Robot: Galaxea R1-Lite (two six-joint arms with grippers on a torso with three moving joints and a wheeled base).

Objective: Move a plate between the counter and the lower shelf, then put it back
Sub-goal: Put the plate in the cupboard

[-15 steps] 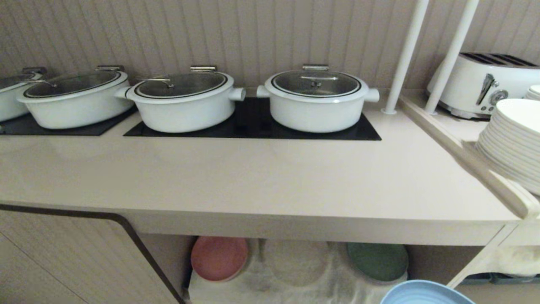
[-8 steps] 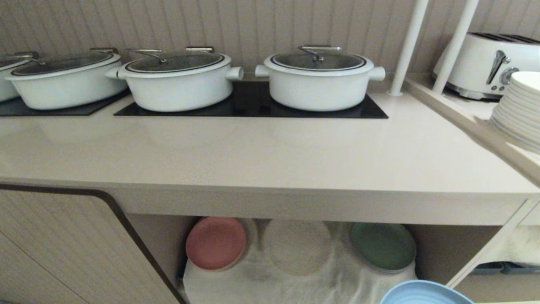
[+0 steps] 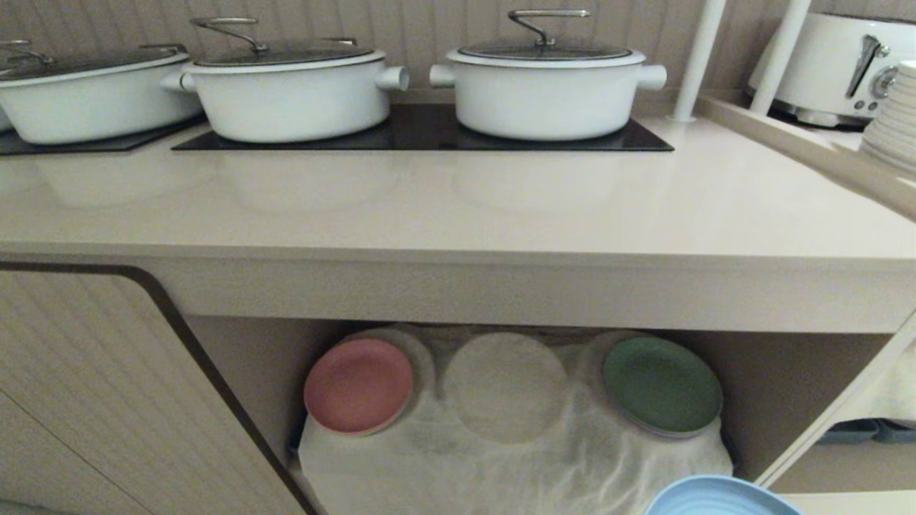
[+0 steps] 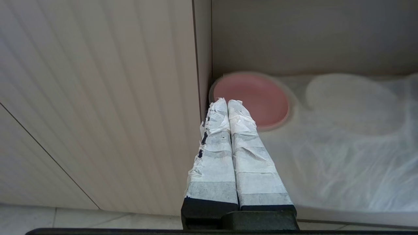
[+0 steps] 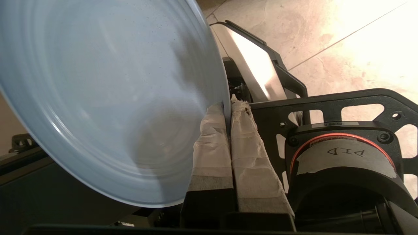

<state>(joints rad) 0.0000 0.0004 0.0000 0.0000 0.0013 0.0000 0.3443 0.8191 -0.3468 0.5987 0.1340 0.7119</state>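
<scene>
Blue plate [image 5: 98, 98] is pinched by its rim in the right gripper [image 5: 228, 107] — both taped fingers [image 5: 210, 143] clamped on the edge, so it's hanging off one side, low and in front of the robot. In the head view only a sliver of it shows at the bottom right, below the counter [image 3: 458, 207] and just outside the shelf [image 3: 501, 465].

Inside the shelf a pink plate [image 3: 358, 385] sits on the left mound and a green plate [image 3: 662, 386] on the right one, with the bare middle mound [image 3: 504, 386] between them looking like the obvious landing spot.

Left gripper [image 4: 227, 104] is empty with its fingers pressed together, parked near the cabinet door [image 4: 98, 98] by the pink plate.

Tips for this bit: keep the plate level-ish while sliding it in under the counter's thick front edge — a rim-only grip probably lets it droop. Aim between the two plates, lower until it rests on the cloth [image 3: 515, 465], then let go. The wrinkled cloth could snag a dragged edge, so come down from above.
</scene>
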